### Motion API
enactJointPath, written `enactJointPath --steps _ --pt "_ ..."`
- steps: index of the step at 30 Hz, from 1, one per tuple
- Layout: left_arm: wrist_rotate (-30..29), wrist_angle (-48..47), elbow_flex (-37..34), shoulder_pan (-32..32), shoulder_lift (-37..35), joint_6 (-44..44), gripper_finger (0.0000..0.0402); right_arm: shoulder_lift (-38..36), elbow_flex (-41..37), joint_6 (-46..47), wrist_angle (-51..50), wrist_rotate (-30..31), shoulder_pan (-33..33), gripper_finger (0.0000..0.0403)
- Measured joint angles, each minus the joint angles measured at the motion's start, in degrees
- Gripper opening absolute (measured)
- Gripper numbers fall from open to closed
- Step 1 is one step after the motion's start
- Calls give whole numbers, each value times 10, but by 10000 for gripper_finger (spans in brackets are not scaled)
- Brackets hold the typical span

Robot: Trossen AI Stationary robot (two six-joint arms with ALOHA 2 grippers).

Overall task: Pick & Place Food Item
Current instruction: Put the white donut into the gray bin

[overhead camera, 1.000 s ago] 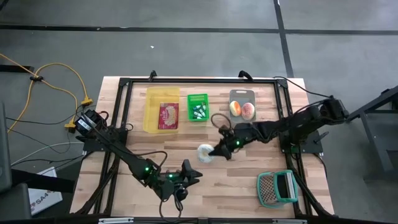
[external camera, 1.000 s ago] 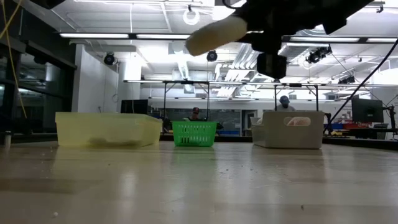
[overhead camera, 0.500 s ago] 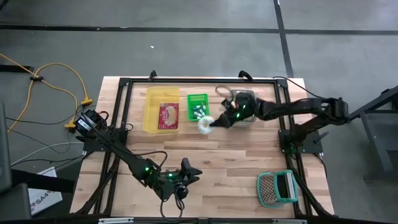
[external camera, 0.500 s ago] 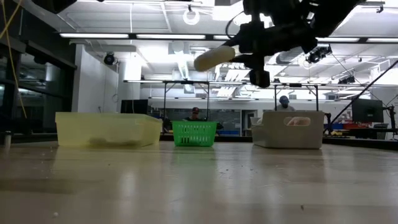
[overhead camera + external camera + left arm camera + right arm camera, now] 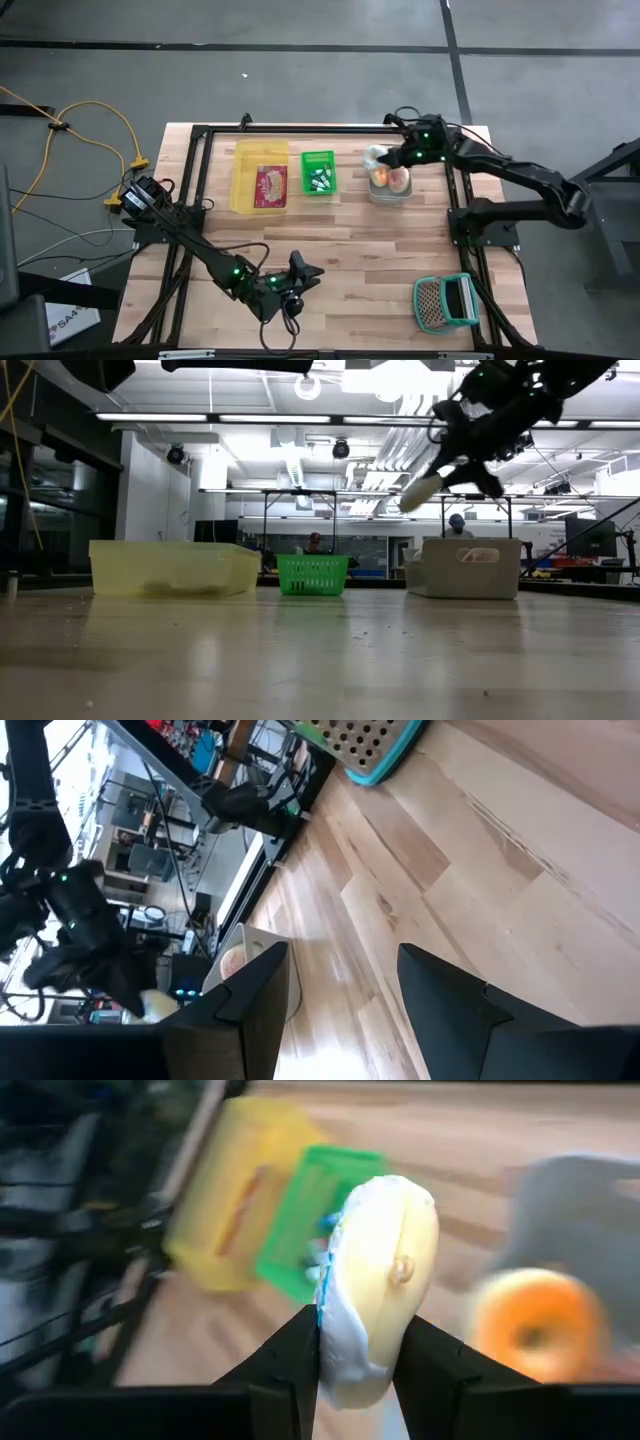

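A pale yellow doughnut with white icing (image 5: 380, 1295) is in my right gripper (image 5: 357, 1380), which is shut on it. In the high view the doughnut (image 5: 375, 156) hangs over the grey bin (image 5: 392, 194) at the far right of the table. In the low view the doughnut (image 5: 421, 489) is well above that bin (image 5: 470, 568). Two orange-pink rounds (image 5: 390, 178) lie in the bin. My left gripper (image 5: 308, 272) waits near the table's near edge, and its wrist view shows it open (image 5: 340, 1005) with nothing between its fingers. My right gripper pinches the doughnut's ring between its two fingers, one on the iced face (image 5: 335, 1360) and one on the bare face. The fingers slant down from the table's right. The doughnut stands on edge, lifted clear above the grey bin.
A yellow bin (image 5: 260, 176) with a red packet and a small green basket (image 5: 318, 172) stand at the far side, left of the grey bin. A teal perforated basket (image 5: 445, 303) lies near the right front corner. Bare wood (image 5: 380, 240) spans the middle.
My right gripper has carried the doughnut from over the table's middle toward the far edge and to the right, rising a little and turning, until it is over the grey bin. The doughnut has stayed in the fingers throughout.
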Motion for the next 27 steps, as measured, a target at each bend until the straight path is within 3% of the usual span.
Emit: enactJointPath --steps 9,27 --pt "0 0 0 7 0 0 179 -16 0 -19 -107 136 -10 100" --pt "1 0 0 7 0 -16 179 19 0 -17 -109 238 -10 100"
